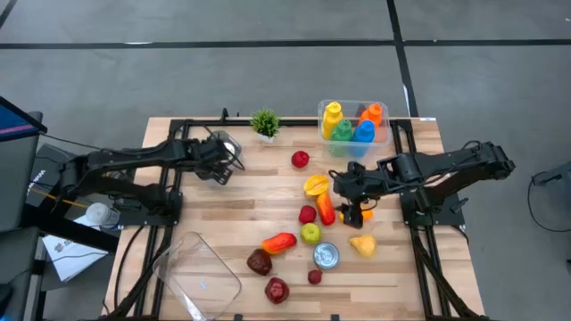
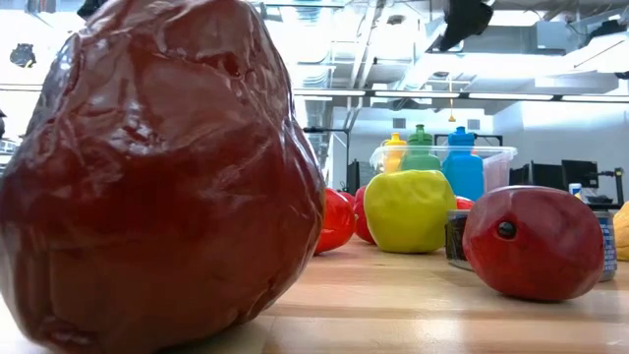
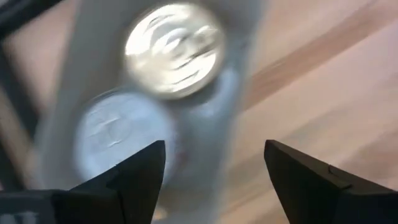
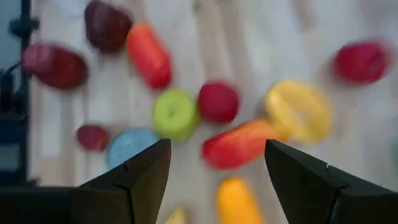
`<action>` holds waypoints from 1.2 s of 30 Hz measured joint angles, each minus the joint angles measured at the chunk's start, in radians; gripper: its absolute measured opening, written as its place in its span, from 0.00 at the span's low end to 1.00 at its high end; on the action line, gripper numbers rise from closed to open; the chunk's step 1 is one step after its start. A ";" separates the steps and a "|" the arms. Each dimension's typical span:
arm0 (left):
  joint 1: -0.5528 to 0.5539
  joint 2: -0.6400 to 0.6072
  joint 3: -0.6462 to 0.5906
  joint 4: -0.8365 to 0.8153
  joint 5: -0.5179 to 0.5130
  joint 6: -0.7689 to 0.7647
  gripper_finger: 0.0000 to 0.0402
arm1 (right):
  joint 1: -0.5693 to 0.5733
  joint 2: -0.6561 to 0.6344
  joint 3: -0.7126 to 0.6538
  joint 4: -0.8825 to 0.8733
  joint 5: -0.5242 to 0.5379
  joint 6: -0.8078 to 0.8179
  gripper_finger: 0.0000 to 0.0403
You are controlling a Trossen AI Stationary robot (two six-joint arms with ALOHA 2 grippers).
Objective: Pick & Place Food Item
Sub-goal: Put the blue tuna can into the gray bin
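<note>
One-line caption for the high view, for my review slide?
Toy food scattered on a wooden table; left hand open over a can, right hand open above the pile.

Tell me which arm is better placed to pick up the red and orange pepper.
Right. The right gripper hangs open beside the pepper; the left gripper is far across the table.

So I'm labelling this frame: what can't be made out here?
- Low view: a big dark red fruit fills the left, hiding the table behind.
- Left wrist view: a can past the open left gripper is blurred.
- Right wrist view: food blurred.
</note>
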 joint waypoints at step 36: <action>-0.002 -0.274 0.000 0.417 0.134 -0.017 0.67 | 0.153 0.330 -0.447 0.603 -0.158 0.485 0.07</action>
